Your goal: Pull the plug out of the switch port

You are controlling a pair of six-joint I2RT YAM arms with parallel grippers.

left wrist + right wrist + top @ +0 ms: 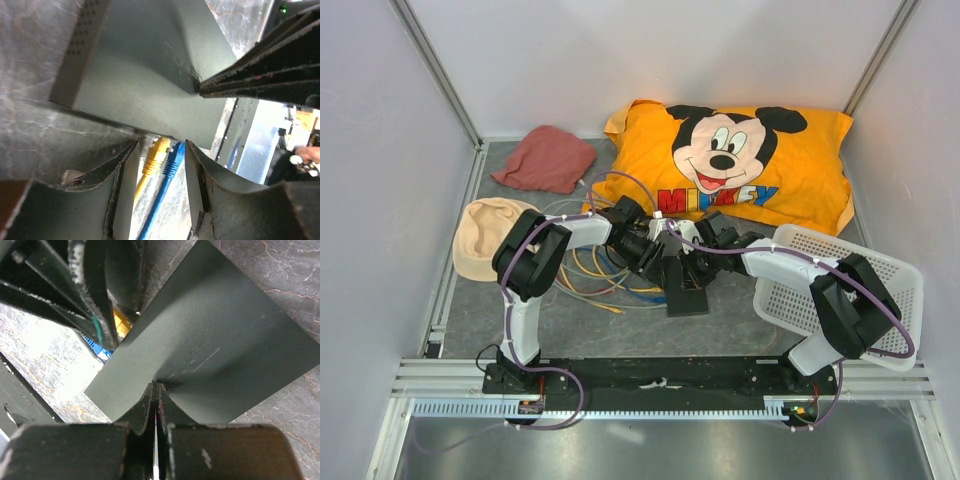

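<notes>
**Operator:** Where is the switch?

**Spotter:** Low in the middle of your top view. The switch [688, 297] lies flat on the grey surface [520, 300], below the orange Mickey Mouse pillow [800, 150]. The white mesh basket [860, 270] is to its right, and loose cables [605, 290] trail off to its left.

**Operator:** And my left gripper?

**Spotter:** Your left gripper [161, 145] is open at the switch's edge, bottom centre of the left wrist view. A yellow plug [157, 152] and a blue plug [174, 156] sit side by side in the gap between its fingers [125, 170], both meeting that edge of the switch [145, 75]. I cannot tell whether the pads touch either plug.

**Operator:** The right one?

**Spotter:** Your right gripper [156, 390] is closed, with its fingers pressed together and nothing between them. Their tips rest on the switch's top face [225, 335], bottom centre of the right wrist view. In the upper left of that frame you can see the left gripper, with a bit of yellow and blue beside it.

**Operator:** Anything else around?

**Spotter:** A red cloth [545, 158] lies at the upper left, with a beige cap-like item [480, 235] below it.
</notes>
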